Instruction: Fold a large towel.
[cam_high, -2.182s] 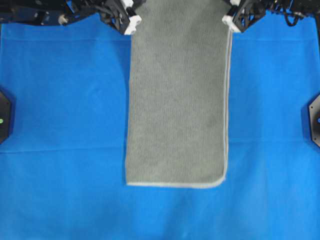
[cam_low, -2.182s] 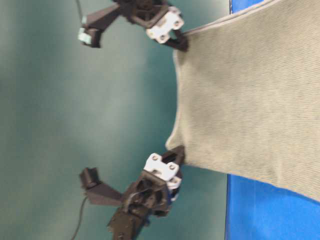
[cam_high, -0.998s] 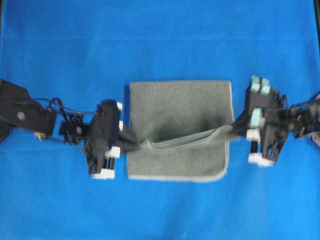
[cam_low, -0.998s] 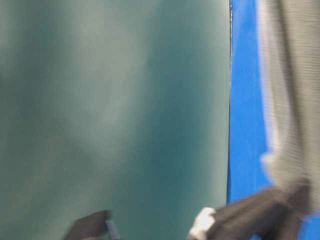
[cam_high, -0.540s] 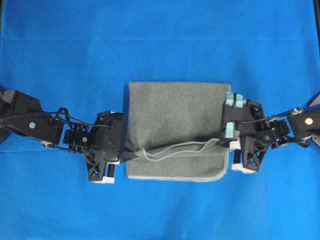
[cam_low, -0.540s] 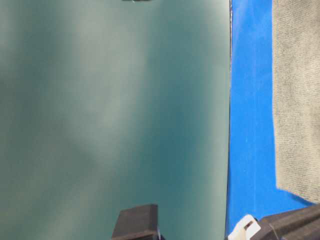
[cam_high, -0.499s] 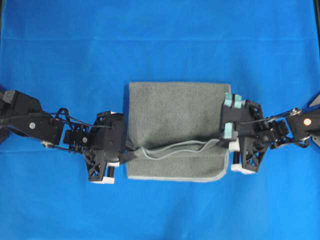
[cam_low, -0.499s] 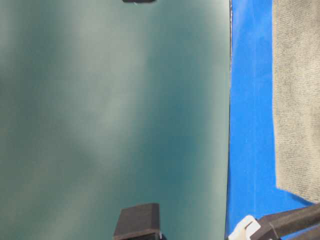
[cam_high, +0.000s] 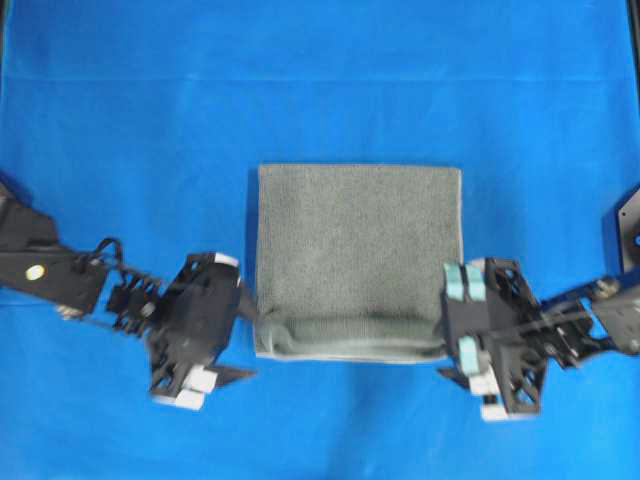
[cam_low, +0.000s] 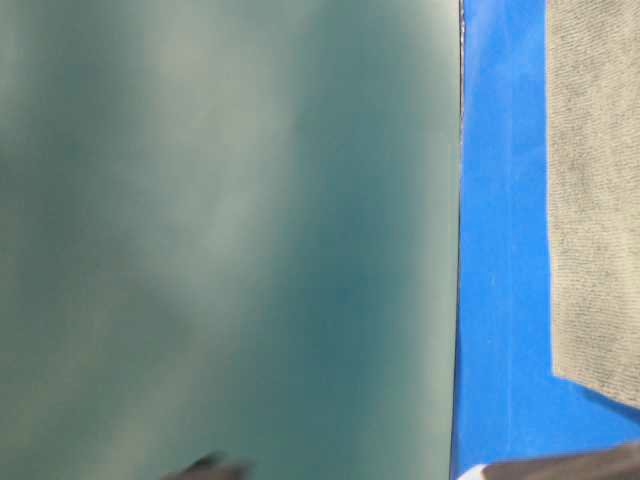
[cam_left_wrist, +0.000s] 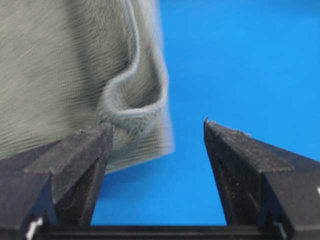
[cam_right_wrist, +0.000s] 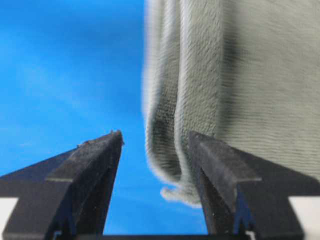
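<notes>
The large towel (cam_high: 358, 260) lies folded into a grey-green square on the blue surface (cam_high: 320, 90); its near edge is a thick, slightly bulging roll. My left gripper (cam_high: 245, 342) stands open just off the towel's near left corner, and my right gripper (cam_high: 447, 347) stands open at the near right corner. In the left wrist view the left gripper (cam_left_wrist: 157, 127) has blue surface between its fingers, with the towel's corner (cam_left_wrist: 75, 75) resting against the left finger. In the right wrist view the right gripper (cam_right_wrist: 156, 136) is open and the towel's layered edge (cam_right_wrist: 240, 75) hangs loose between its fingers.
The blue surface (cam_low: 500, 250) extends well beyond the towel (cam_low: 595, 200) on all sides. A black mount (cam_high: 625, 235) sits at the right edge, and the left arm (cam_high: 40, 270) reaches in from the left. A green wall (cam_low: 230, 220) fills most of the table-level view.
Both grippers opened and let go of the towel's edge. The raised strip dropped flat onto the layer beneath, and both grippers slid toward the towel's near corners.
</notes>
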